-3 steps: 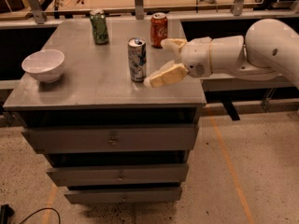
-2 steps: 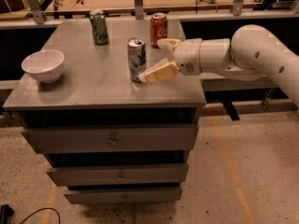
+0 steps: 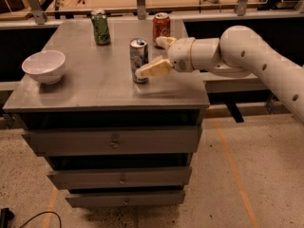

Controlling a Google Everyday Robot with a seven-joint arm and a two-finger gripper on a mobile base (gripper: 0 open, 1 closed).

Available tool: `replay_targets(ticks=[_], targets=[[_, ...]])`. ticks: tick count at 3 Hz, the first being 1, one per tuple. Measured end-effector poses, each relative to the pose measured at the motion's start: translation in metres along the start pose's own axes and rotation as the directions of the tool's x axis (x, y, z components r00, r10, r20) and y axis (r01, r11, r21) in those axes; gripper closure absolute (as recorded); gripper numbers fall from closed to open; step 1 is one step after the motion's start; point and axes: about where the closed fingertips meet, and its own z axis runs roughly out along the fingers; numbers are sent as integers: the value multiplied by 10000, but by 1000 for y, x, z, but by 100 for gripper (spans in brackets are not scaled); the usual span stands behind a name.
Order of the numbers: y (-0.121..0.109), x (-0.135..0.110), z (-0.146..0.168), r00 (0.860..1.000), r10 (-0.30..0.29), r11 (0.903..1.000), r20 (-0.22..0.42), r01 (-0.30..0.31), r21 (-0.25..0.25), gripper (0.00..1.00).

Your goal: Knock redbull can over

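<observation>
The redbull can (image 3: 138,60), slim and silver-blue with a shiny top, stands upright near the middle of the grey cabinet top (image 3: 95,87). My gripper (image 3: 148,57) reaches in from the right and is open, just to the right of the can. Its near finger (image 3: 153,69) has its tip in front of the can's lower part. The far finger (image 3: 164,42) lies behind, between the redbull can and the red cola can.
A red cola can (image 3: 161,28) stands behind the gripper. A green can (image 3: 100,27) stands at the back left. A white bowl (image 3: 43,66) sits at the left edge. Drawers are below and a workbench behind.
The gripper has moved left toward the redbull can, and its near finger now reaches in front of the can. The can still stands upright.
</observation>
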Motion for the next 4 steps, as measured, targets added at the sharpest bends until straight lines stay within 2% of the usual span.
replay_targets(ticks=[2,3,4], targets=[[0,1,31,9998,217,9984,29,-215,-514,65],[-4,-24,38,9982,-338,9952,-497,290,-932,87],[-20,-59,51,9664,-1720,9779,-1910,1440,-1518,100]])
